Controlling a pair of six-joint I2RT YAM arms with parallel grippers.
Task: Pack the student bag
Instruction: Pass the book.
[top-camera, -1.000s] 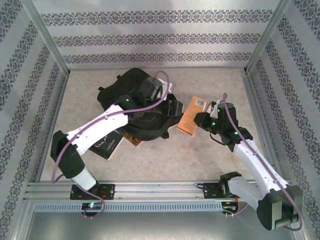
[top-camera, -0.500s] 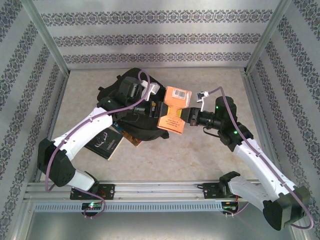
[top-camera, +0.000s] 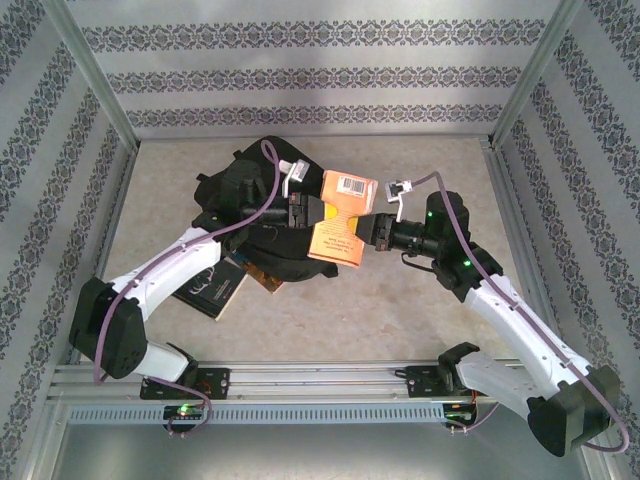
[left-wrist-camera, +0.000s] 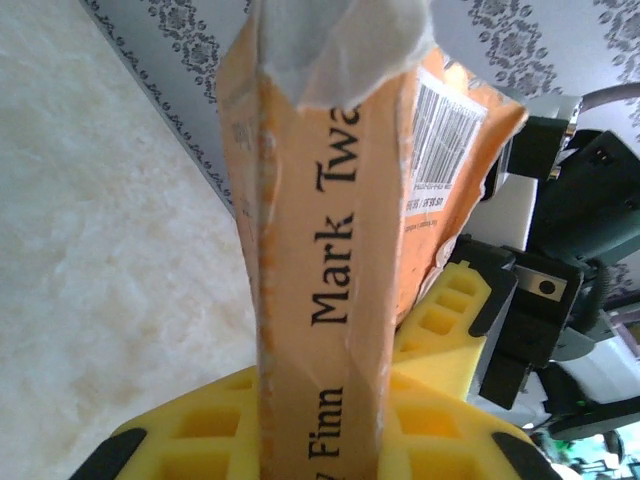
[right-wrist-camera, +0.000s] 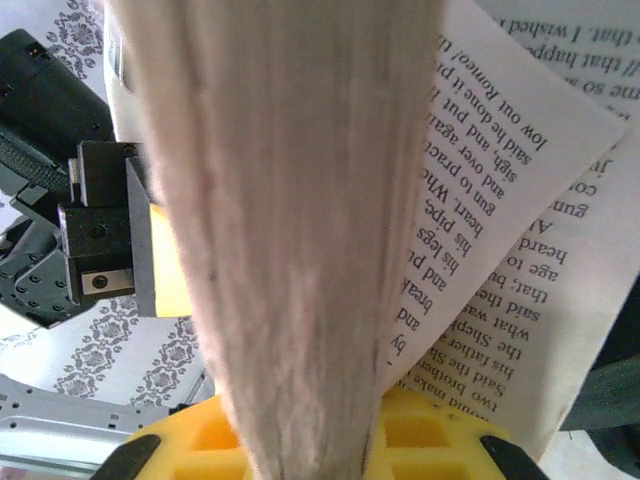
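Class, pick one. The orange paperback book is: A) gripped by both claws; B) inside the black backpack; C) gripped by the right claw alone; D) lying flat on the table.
A: the orange paperback book sits between the left claw and the right claw, each shut on an edge.

Mid blocked: orange book (top-camera: 340, 222) btwn both arms; bag (top-camera: 290, 258) + books (top-camera: 212, 288) crowd left; table (top-camera: 400, 310) front-right free.

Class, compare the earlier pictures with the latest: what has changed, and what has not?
The right hand carried the orange book leftward to the left hand, which closed on its spine. The right hand keeps its grip on the pages. The student bag and the dark book beside it stayed put.
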